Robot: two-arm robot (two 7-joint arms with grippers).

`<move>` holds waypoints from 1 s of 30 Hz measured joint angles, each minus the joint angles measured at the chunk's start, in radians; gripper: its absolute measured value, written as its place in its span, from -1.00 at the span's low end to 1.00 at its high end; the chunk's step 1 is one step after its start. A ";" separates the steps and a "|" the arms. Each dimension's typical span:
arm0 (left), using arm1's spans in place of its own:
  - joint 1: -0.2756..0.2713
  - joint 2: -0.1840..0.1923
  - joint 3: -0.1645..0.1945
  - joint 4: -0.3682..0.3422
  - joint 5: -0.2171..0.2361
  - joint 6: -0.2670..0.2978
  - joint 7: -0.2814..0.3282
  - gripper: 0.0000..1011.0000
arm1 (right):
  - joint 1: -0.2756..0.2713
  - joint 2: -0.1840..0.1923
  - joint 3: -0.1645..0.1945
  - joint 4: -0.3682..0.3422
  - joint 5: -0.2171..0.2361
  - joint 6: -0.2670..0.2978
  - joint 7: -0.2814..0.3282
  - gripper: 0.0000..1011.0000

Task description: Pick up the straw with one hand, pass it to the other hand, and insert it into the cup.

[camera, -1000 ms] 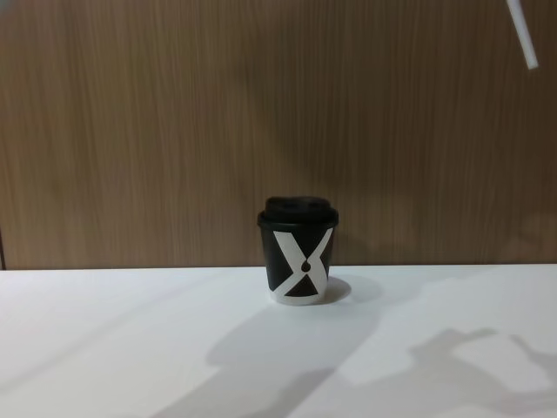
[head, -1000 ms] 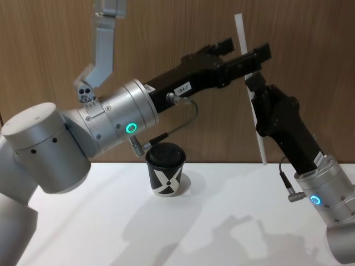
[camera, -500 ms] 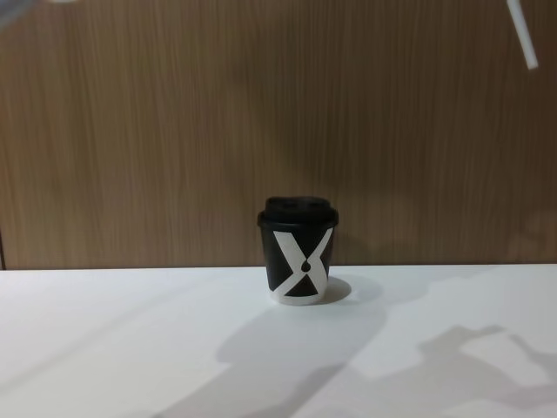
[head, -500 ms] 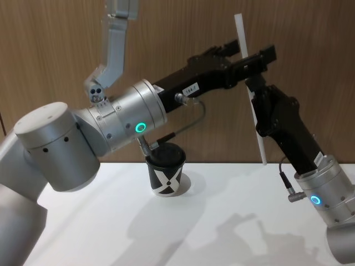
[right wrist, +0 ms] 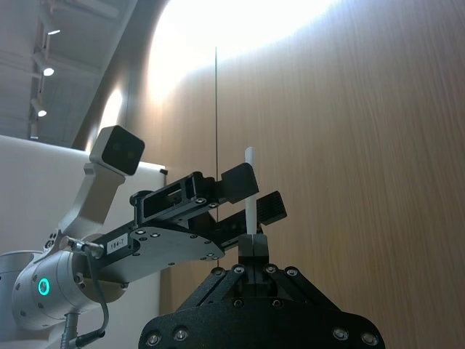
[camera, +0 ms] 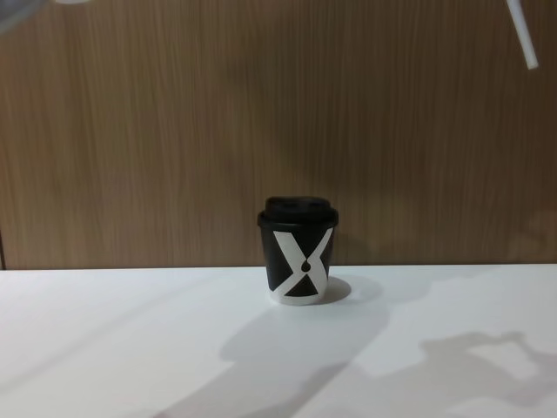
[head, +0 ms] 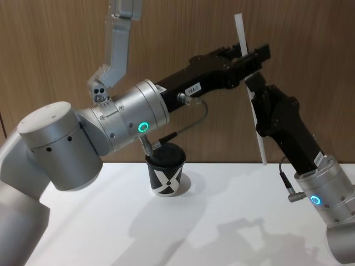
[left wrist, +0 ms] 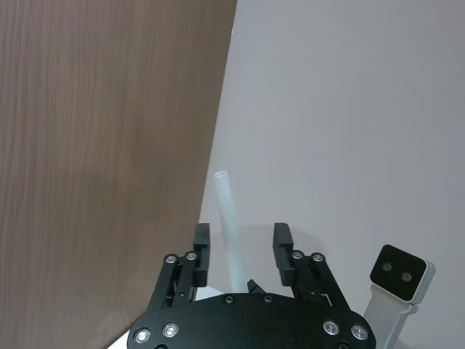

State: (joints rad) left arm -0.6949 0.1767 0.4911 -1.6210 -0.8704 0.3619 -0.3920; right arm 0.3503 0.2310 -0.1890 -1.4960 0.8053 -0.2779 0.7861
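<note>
Since a second ago the left arm has slid a little rightward in the head view; the straw [head: 241,30] and the cup [head: 166,173] have not shifted. At upper right of the frame, the left gripper [head: 250,53] has its jaws parted on either side of the straw's upper part, not touching it. Just below, the right gripper [head: 250,81] is clamped on the straw. It stands nearly upright, top leaning slightly left, above the white table [head: 233,221]. At lower centre stands the cup, lid on.

Bg: wood-panel wall [camera: 130,131] behind white table [camera: 87,348] w/ soft shadows; ceiling lights [right wrist: 48,71] overhead.
</note>
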 joint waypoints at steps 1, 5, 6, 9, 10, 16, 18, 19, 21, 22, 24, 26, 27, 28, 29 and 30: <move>0.000 0.000 0.000 0.000 0.000 0.000 0.000 0.00 | 0.000 0.000 0.000 0.000 0.000 0.000 0.000 -1.00; -0.001 0.000 0.001 0.001 0.000 -0.001 0.001 -0.19 | 0.000 0.000 0.000 0.000 0.000 0.000 0.000 -1.00; -0.001 0.000 0.002 0.002 0.001 -0.001 0.001 -0.29 | 0.000 0.000 0.000 0.000 0.000 0.000 0.000 -1.00; -0.001 -0.001 0.002 0.002 0.001 -0.001 0.001 -0.45 | 0.000 0.000 0.000 0.000 0.000 0.000 0.000 -1.00; -0.001 -0.001 0.002 0.002 0.001 -0.001 0.002 -0.53 | 0.000 0.000 0.000 0.000 0.000 0.000 0.000 -1.00; -0.002 -0.001 0.003 0.003 0.002 -0.002 0.002 -0.86 | 0.000 0.000 0.000 0.000 0.000 0.000 0.000 -1.00; -0.002 -0.001 0.003 0.003 0.002 -0.002 0.002 -0.88 | 0.000 0.000 0.000 0.000 0.000 0.000 0.000 -1.00; -0.002 -0.001 0.003 0.003 0.002 -0.002 0.002 -0.92 | 0.000 0.000 0.000 0.000 0.000 0.000 0.000 -1.00; -0.002 -0.001 0.003 0.004 0.002 -0.002 0.002 -0.94 | 0.000 0.000 0.000 0.000 0.000 0.000 0.000 -1.00; -0.002 -0.001 0.003 0.004 0.002 -0.002 0.002 -0.95 | 0.000 0.000 0.000 0.000 0.000 0.000 0.000 -1.00; -0.003 -0.001 0.003 0.004 0.002 -0.002 0.002 -0.96 | 0.000 0.000 0.000 0.000 0.000 0.000 0.000 -1.00; -0.003 -0.001 0.003 0.004 0.002 -0.002 0.003 -0.99 | 0.000 0.000 0.000 0.000 0.000 0.000 0.000 -1.00; -0.003 -0.001 0.003 0.004 0.002 -0.002 0.003 -0.99 | 0.000 0.000 0.000 0.000 0.000 0.000 0.000 -0.98; -0.003 -0.001 0.004 0.004 0.002 -0.002 0.002 -0.99 | 0.000 0.000 0.000 0.000 0.000 0.000 0.000 -0.97; -0.003 -0.001 0.004 0.004 0.002 -0.002 0.002 -0.99 | 0.000 0.000 0.000 0.000 0.000 0.000 0.000 -0.94; -0.003 -0.001 0.004 0.004 0.002 -0.002 0.002 -0.99 | 0.000 0.000 0.000 0.000 0.000 0.000 0.000 -0.88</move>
State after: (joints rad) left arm -0.6975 0.1752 0.4949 -1.6170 -0.8689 0.3597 -0.3898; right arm 0.3502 0.2311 -0.1889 -1.4959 0.8053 -0.2778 0.7860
